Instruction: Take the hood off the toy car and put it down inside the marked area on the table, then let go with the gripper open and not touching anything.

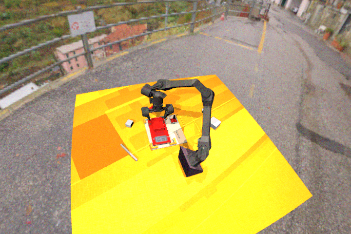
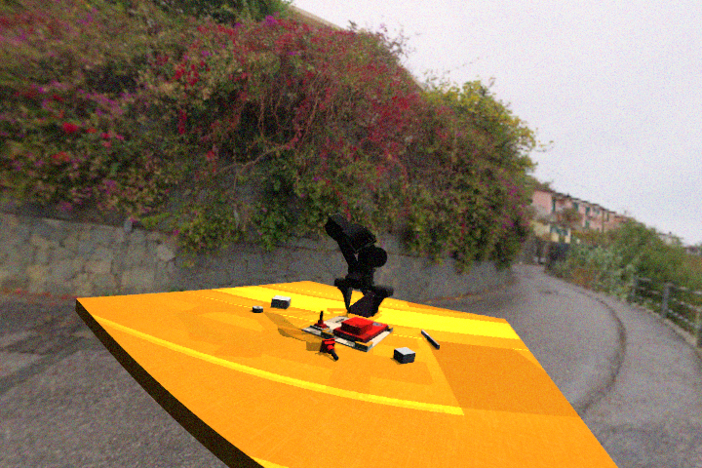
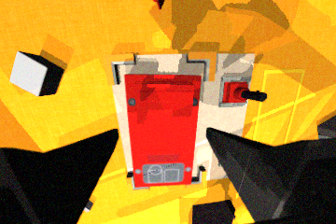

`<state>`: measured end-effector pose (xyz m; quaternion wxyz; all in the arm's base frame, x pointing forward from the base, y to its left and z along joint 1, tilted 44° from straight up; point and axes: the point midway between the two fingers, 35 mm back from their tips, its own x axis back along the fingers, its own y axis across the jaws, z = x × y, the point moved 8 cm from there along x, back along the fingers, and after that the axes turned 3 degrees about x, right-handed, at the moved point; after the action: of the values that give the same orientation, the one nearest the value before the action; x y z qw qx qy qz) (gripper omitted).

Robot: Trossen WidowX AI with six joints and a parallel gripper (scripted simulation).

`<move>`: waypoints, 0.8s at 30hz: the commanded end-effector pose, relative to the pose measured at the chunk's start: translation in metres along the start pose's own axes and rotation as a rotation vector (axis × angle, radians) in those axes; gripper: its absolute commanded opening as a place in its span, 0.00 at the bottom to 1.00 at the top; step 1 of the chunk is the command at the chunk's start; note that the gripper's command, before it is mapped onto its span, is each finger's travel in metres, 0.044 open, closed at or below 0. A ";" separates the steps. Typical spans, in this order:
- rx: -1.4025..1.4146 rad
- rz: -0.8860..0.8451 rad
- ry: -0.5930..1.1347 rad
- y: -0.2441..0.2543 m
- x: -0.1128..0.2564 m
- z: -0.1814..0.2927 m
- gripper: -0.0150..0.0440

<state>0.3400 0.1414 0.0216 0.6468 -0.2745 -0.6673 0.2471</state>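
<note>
The toy car's red body lies on a white board. It has a raised red block at one end and a grey printed panel at the other; I cannot make out for certain which part is the hood. My gripper is open and empty, pointing down above the car, with one finger toward each long side in the wrist view. The marked area, a thin yellow outline, lies on the table just beyond the board's lever side.
A red base with a black lever stands on the board beside the car. A red and black piece, white-topped blocks, a white stick and a small dark cylinder lie around.
</note>
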 end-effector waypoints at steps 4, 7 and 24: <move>0.007 0.007 0.004 -0.001 -0.007 0.001 1.00; 0.007 0.007 0.004 -0.001 -0.009 0.001 1.00; 0.007 0.008 0.004 -0.001 -0.020 0.001 1.00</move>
<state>0.3401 0.1309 0.0112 0.6465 -0.2748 -0.6673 0.2473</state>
